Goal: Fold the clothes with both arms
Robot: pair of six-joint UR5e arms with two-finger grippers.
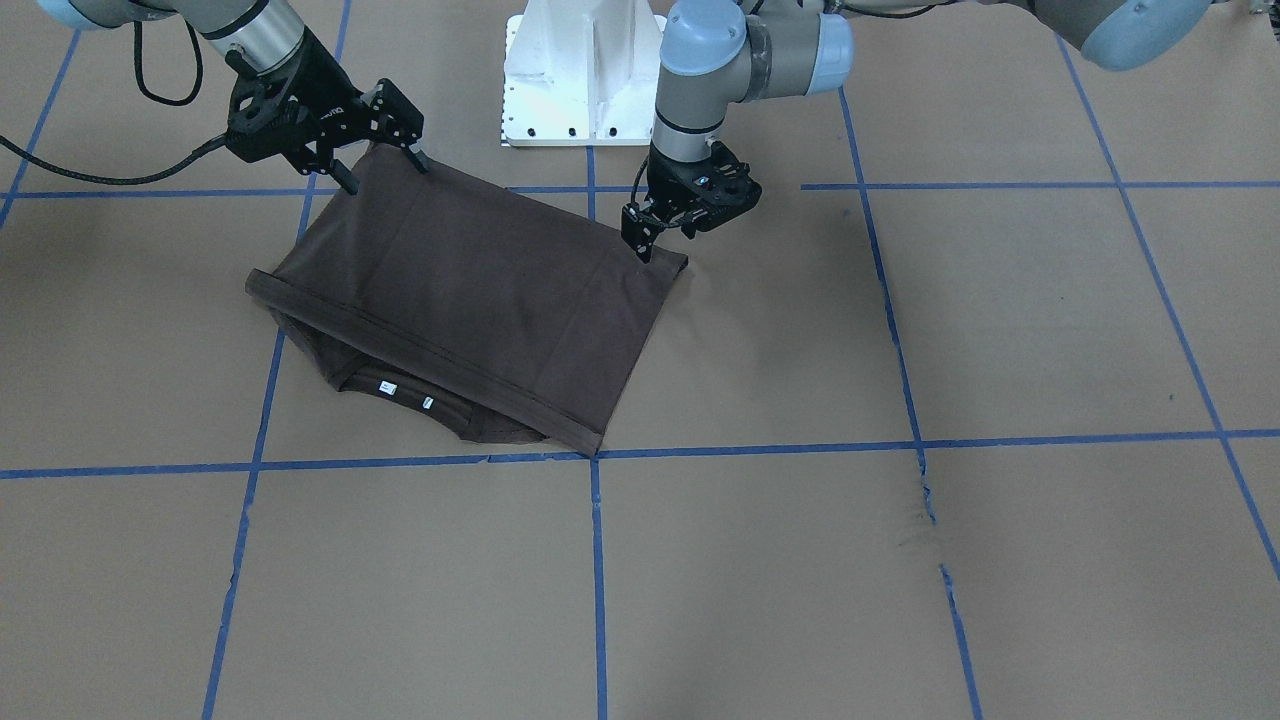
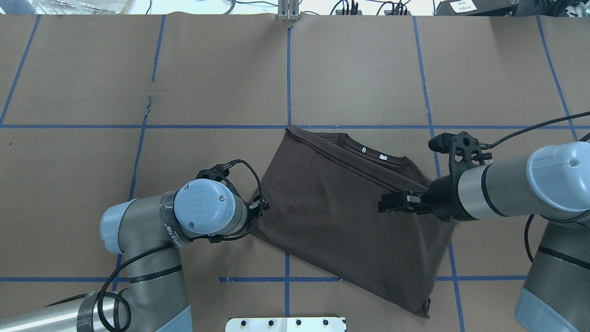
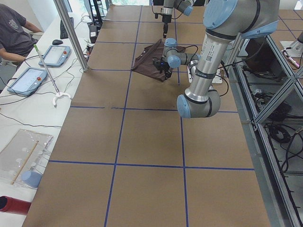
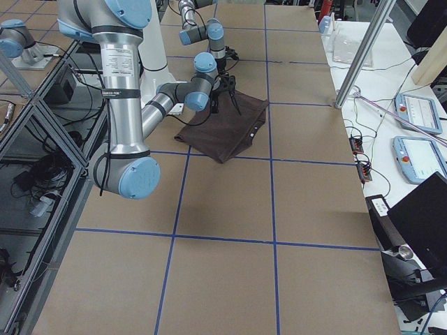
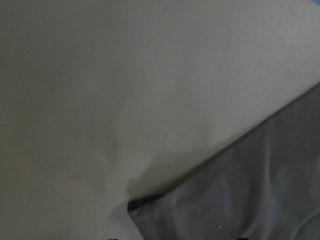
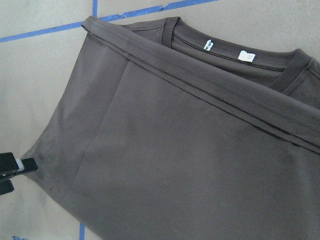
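The clothes, one dark grey-brown T-shirt (image 1: 470, 300), lie folded on the brown paper table, hem doubled over up to the collar (image 6: 280, 70) with its small white labels. My right gripper (image 1: 385, 172) stands open, its fingertips (image 1: 347, 184) spread well above the shirt. In the overhead view the right gripper (image 2: 387, 203) hangs over the shirt (image 2: 341, 207). My left gripper (image 1: 665, 240) is open at a near corner of the shirt, beside the fabric, with nothing held. The left wrist view shows only that edge of the shirt (image 5: 260, 190) and bare paper.
The white pedestal base (image 1: 580, 80) stands just behind the shirt. Blue tape lines (image 1: 597, 560) grid the table, and the paper has a small tear (image 1: 925, 500). A side table (image 3: 28, 94) with tablets, cables and a seated person (image 3: 14, 33) runs along one long edge.
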